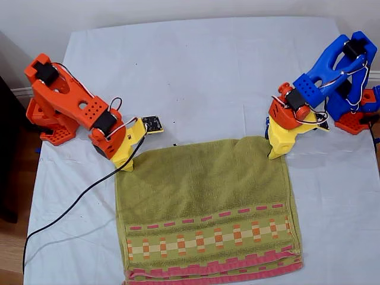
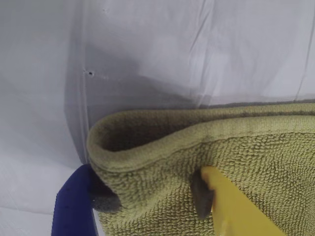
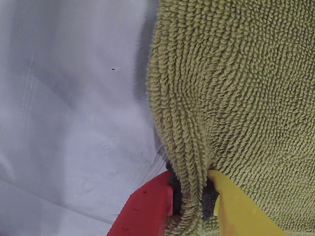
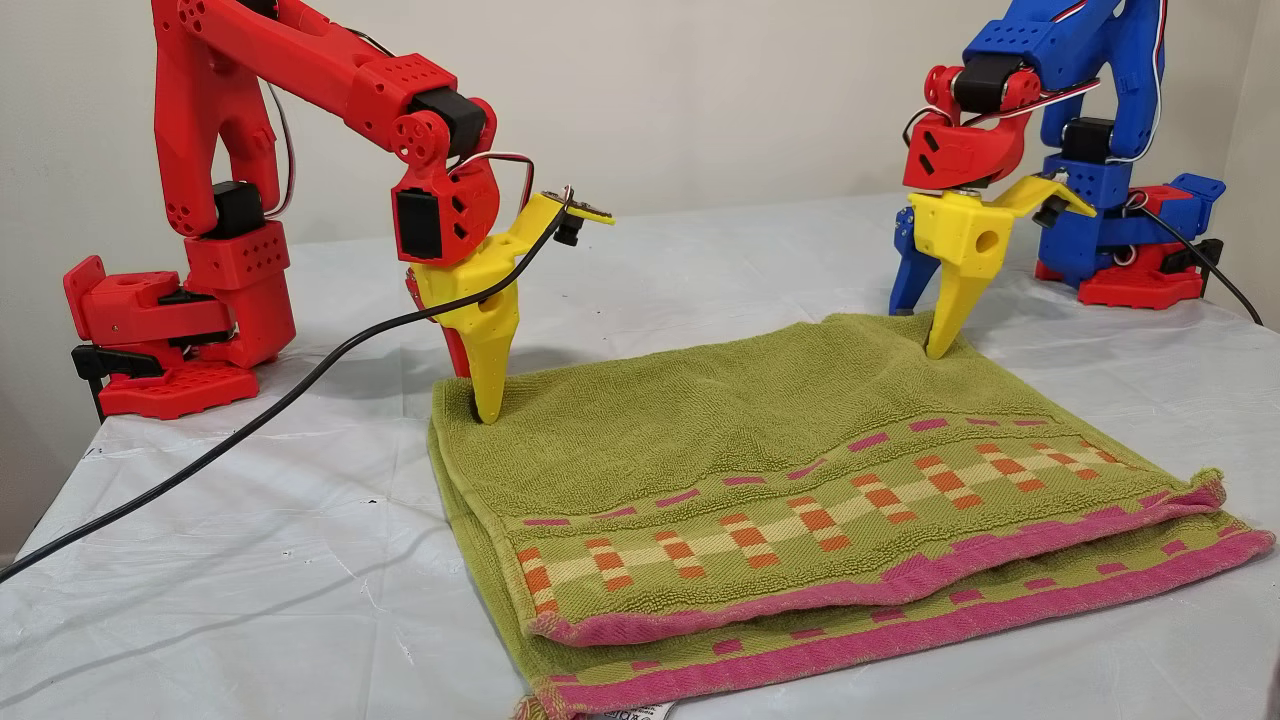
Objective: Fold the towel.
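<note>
The olive-green towel [image 1: 202,190] lies doubled over on the white tablecloth. Its pink hems and checked band [image 4: 760,530] are at the near edge and its fold is at the far edge. My first gripper [image 1: 274,155], on the blue arm, stands at the fold's corner on the exterior view's right. Its blue and yellow fingers are open on either side of the towel's folded corner [image 2: 147,147]. My second gripper [image 1: 126,166], on the red arm, pinches the other fold corner [image 3: 192,162] between its red and yellow fingers. Both gripper tips are down at cloth level [image 4: 480,400].
A black cable [image 1: 77,199] runs from the red arm across the white tablecloth [image 1: 196,77] toward the exterior view's lower left. The arm bases [image 4: 160,330] [image 4: 1130,260] stand at the table's left and right edges. A small white tag [image 4: 630,712] peeks out under the towel's near hem.
</note>
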Robot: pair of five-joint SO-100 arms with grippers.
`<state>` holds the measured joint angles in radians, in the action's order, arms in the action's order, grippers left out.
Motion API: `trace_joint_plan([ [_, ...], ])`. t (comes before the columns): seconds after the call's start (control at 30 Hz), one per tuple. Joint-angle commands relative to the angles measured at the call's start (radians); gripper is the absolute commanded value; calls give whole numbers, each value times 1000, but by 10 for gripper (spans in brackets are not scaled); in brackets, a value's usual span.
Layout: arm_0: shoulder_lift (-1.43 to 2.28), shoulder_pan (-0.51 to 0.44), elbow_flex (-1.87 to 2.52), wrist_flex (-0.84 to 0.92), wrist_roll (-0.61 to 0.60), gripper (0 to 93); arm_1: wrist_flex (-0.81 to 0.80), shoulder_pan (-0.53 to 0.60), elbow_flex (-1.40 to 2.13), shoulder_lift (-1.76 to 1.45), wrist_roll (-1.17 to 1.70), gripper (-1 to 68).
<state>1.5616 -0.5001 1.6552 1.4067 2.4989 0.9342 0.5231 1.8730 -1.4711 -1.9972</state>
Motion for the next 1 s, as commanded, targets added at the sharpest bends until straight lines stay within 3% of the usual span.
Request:
trace_joint_plan([
  [0.0,72,-14,-5,3,6,1,-26,5,11,2,5,314],
  [0.13,74,-14,-5,0,5,1,-41,3,29,-9,14,275],
  [0.2,74,-12,-3,-2,3,1,-54,2,38,-14,21,101],
  [0.37,74,-8,-2,3,-5,1,41,2,-31,21,52,11],
  [0.53,77,23,-11,31,-67,1,330,-8,-316,173,106,3],
  [0.7,104,86,-46,183,-170,1,604,-49,-598,336,167,3],
  [0.97,325,160,75,302,-252,1,594,-175,-393,81,267,3],
])
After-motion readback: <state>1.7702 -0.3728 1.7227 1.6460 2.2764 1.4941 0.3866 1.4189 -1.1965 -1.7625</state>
